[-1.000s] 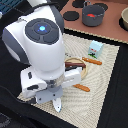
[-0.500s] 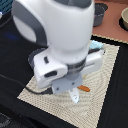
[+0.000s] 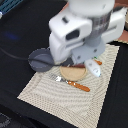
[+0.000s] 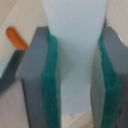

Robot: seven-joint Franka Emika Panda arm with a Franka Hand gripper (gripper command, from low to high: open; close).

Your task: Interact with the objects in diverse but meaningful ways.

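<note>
Currently your pincer (image 4: 73,75) is clamped on the pale white-and-blue plastic fish (image 4: 75,55), lifted over the round wooden plate (image 3: 73,73). Likely light, stiff, slippery: keep the pads (image 4: 52,80) mid-body.

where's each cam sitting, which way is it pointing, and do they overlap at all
Exterior view: off the arm, above and to one side, looking down on the woven mat, wooden plate and grey saucepan; the blurred white arm fills its upper half.
Wrist view: on the wrist, looking along the gripper, jaws with green pads shut on a pale blue-white object.
Shared: mat, probably one orange handle.
</note>
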